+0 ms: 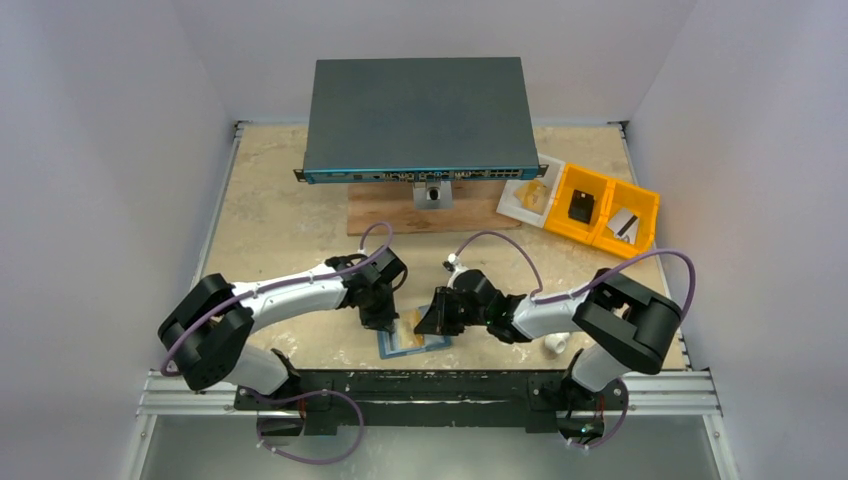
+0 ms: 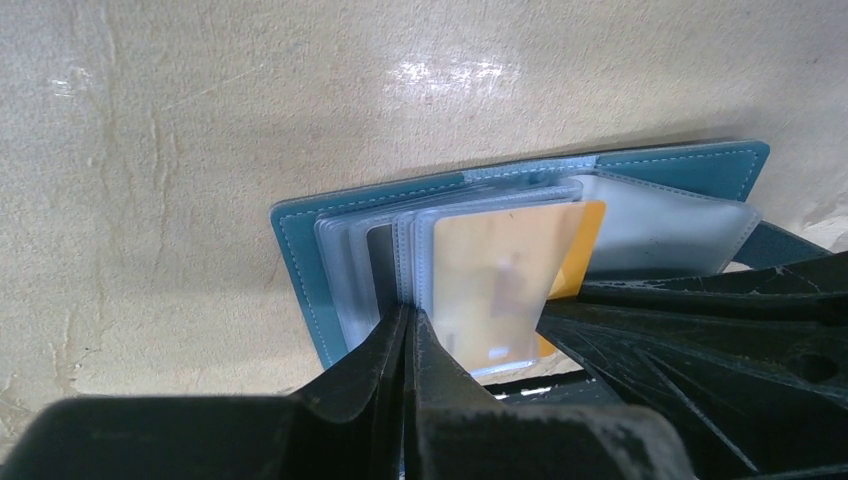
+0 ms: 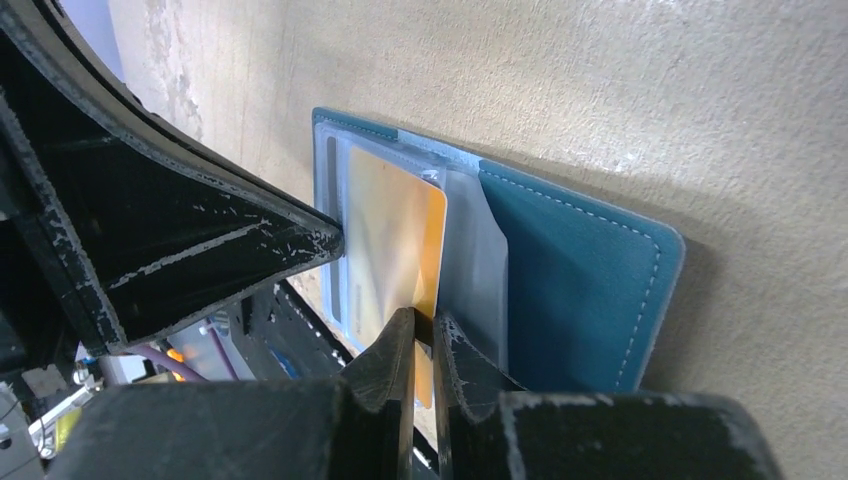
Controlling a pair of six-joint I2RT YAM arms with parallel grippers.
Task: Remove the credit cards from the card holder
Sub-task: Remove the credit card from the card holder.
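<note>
Two grippers meet over the open card holder (image 1: 405,345) near the front edge of the table (image 1: 280,220). The left gripper (image 2: 410,325) is closed at its sleeves (image 2: 345,270), and the right gripper (image 3: 425,335) is pinching the orange card (image 3: 395,230), which has a long edge toward it.

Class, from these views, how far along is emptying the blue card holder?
Done: the steel-blue folding card holder lies open. In hand: the left tool, shut, pins its clear plastic sleeves; the right tool pinches the edge of a flat orange card lying in a sleeve. Left: drawing that card out, then any others; no card lies outside yet.
</note>
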